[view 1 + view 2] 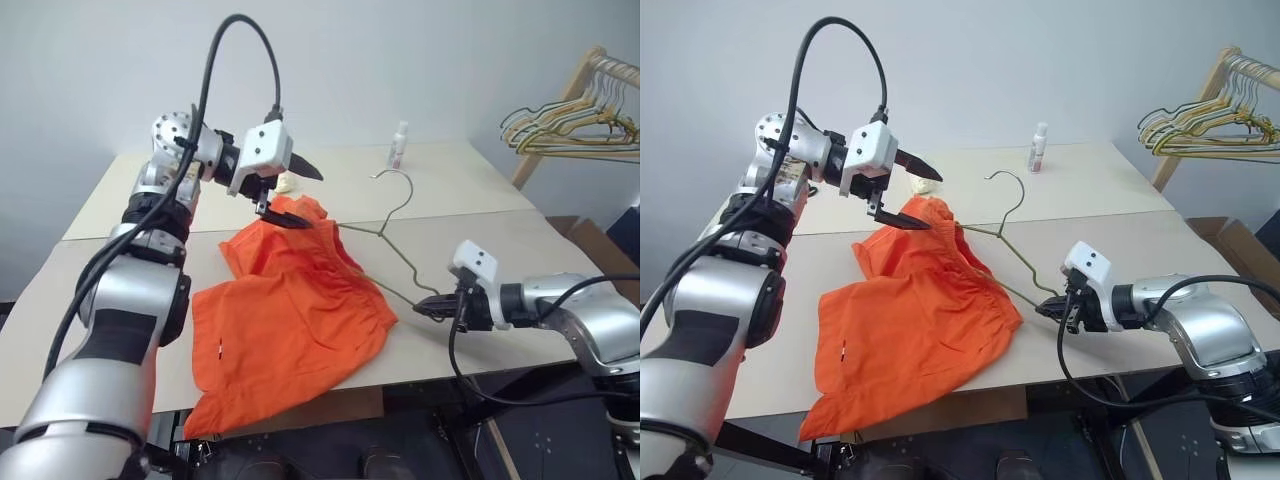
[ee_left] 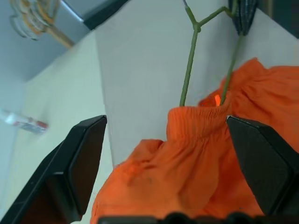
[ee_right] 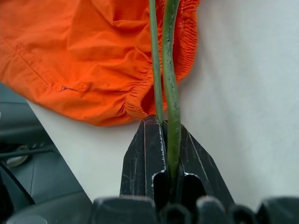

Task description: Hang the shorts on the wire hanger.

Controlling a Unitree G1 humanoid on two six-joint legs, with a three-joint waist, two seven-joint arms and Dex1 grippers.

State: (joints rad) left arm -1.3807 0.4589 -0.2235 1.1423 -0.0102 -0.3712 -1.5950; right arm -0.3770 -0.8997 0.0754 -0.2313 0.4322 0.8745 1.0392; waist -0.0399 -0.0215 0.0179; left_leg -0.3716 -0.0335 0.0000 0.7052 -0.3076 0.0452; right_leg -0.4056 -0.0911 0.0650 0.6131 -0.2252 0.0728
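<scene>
Part of the wire hanger (image 1: 392, 238) is hidden: its left end runs under the waistband of the shorts (image 1: 290, 320), so how far it reaches inside cannot be told. The near hem of the shorts hangs over the table's (image 1: 480, 340) near edge. The bunch of hangers (image 1: 570, 125) on the wooden rack (image 1: 560, 100) at far right is cut off by the picture's edge. The label of the small bottle (image 1: 399, 145) at the far side is too small to read. A pale object (image 1: 925, 185) behind the left gripper (image 1: 293, 192) is mostly covered.
</scene>
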